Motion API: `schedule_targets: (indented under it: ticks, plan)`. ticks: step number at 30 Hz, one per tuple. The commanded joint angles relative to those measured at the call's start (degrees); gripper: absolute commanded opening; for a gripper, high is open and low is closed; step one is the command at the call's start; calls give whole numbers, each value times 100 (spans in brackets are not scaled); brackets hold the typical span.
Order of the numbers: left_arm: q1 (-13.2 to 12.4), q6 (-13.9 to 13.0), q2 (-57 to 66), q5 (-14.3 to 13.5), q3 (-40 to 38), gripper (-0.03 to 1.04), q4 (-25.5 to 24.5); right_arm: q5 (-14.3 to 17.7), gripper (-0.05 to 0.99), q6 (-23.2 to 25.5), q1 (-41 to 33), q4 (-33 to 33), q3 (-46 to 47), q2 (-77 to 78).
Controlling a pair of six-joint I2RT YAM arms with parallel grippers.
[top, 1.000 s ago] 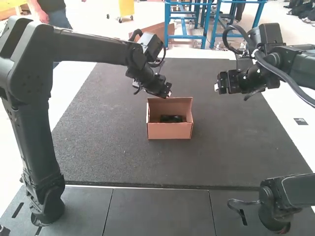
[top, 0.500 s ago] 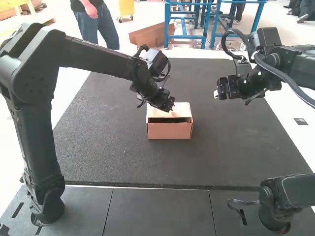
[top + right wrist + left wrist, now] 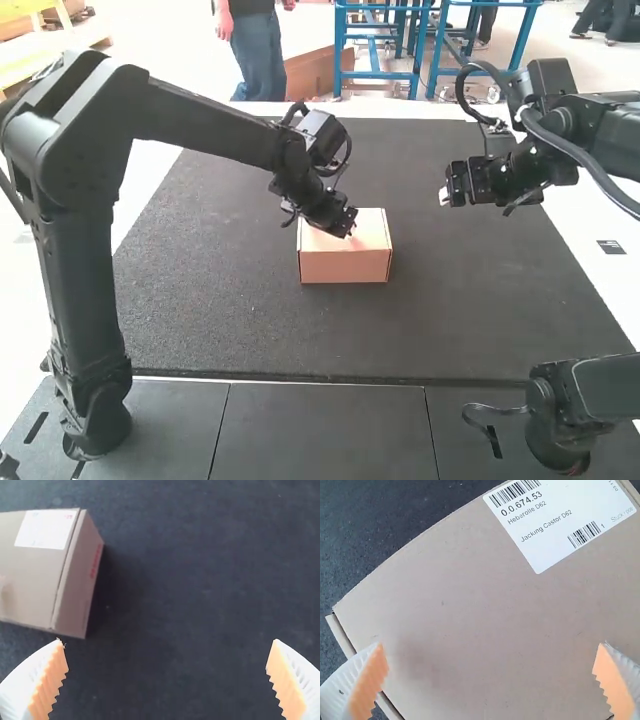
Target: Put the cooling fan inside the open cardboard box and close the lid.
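The small cardboard box (image 3: 345, 250) stands mid-mat with its lid down flat; the fan is hidden inside. My left gripper (image 3: 338, 220) rests over the lid's back left corner, open, its orange pads (image 3: 367, 682) spread just above the brown lid (image 3: 485, 625), which carries a white label (image 3: 560, 520). My right gripper (image 3: 452, 184) hangs open in the air to the right of the box and well apart from it. From its wrist the box (image 3: 45, 567) lies off to one side on the mat, nothing between the fingers (image 3: 47, 680).
A black mat (image 3: 480, 300) covers the table around the box, with white tabletop (image 3: 150, 170) beyond its left edge. Both arms' bases stand at the near edge.
The left gripper has pushed the lid forward and down: the box was open with the dark fan showing, and now the lid lies shut. The right gripper has stayed nearly in place.
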State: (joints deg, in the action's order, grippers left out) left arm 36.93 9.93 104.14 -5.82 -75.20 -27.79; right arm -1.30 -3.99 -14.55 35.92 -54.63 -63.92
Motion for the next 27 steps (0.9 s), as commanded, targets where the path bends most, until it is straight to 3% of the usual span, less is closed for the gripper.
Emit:
schedule_targets:
  ticks: [1,5,12,16,20,25,27]
  plan:
    - [-300,17,-790,-33,-680,97,-51,-98,91,47,83,-68,-109,240]
    - [-678,0,-1317,11,-918,97,-148,-125,91,47,83,-437,-65,380]
    - [-1205,35,-2126,240,-557,97,-33,-213,91,39,83,-1035,242,758]
    - [-1320,-27,-2732,407,93,97,643,-230,91,47,83,-1360,559,1127]
    - [-1311,-308,-3435,380,963,97,1311,-265,91,100,92,-1826,963,1743]
    - [-1311,-352,-4569,55,2027,97,2076,-222,91,109,92,-2037,1429,2516]
    - [-1302,-457,-5008,284,2413,97,2287,-55,91,100,92,-2063,1596,2815]
